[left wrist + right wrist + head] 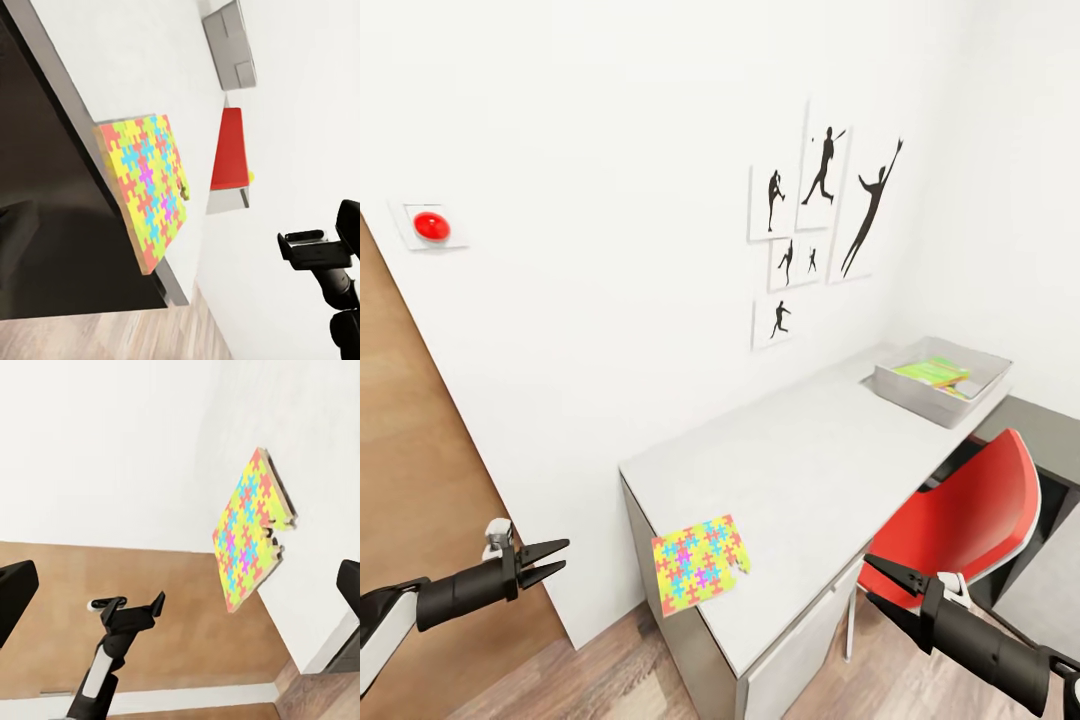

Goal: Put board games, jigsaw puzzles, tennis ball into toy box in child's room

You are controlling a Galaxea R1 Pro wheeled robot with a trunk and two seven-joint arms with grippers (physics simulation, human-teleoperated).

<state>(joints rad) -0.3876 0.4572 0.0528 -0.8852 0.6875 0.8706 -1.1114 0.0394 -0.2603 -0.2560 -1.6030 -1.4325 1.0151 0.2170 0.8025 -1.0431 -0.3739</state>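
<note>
Room: white-walled child's room with black athlete silhouette pictures (815, 225) on the wall above the table, and a red round button (431, 227) on the wall well away from it, beside the brown door.
Table (810, 470): long pale desk top, the landmark for everything below; its near corner faces the robot.
Red chair (960, 525): pushed against the table's front edge, partway between near corner and far end; it narrows the approach for the right arm.
Toy box (920, 398): pale grey tray at the table's far end, already holding green and colourful flat items; well apart from the near corner.
Jigsaw puzzle (698, 562): thin multicoloured sheet lying flat on the table's near corner, one edge at or slightly over the table's rim; a notch breaks one of its corners.
Left gripper (545, 560): off the table's near end, short of the puzzle, jaws spread, nothing between them.
Right gripper (883, 580): in front of the table beside the chair seat, jaws wide open and empty.
Step in hand: reaching for the puzzle, judged from both arms hanging short of it.
Doing it well: come in low at the overhanging edge, since a flat sheet gives no grip from above; pinch the rim, lift level, then carry it along the table to the toy box.
Risk: nudging the sheet off the corner.
</note>
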